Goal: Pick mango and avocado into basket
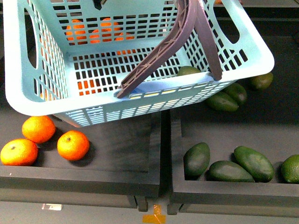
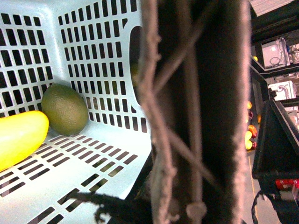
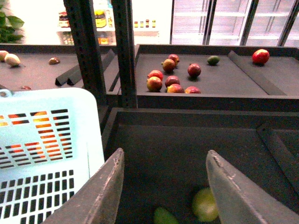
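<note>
Both fruits look in already
Mango (image 2: 18, 135) beside avocado (image 2: 65, 108) on basket (image 2: 93, 56) floor; your right gripper (image 3: 164, 154) gapes empty outside it, can't tell the left gripper's hold.

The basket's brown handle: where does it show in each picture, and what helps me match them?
Front view: the brown handle slants across the upper right, down to the near rim.
Left wrist view: it fills the middle, very close, from top to bottom.
Right wrist view: not in it.
Shared landmark: the mint-green basket, whose slotted walls show in all three.
</note>
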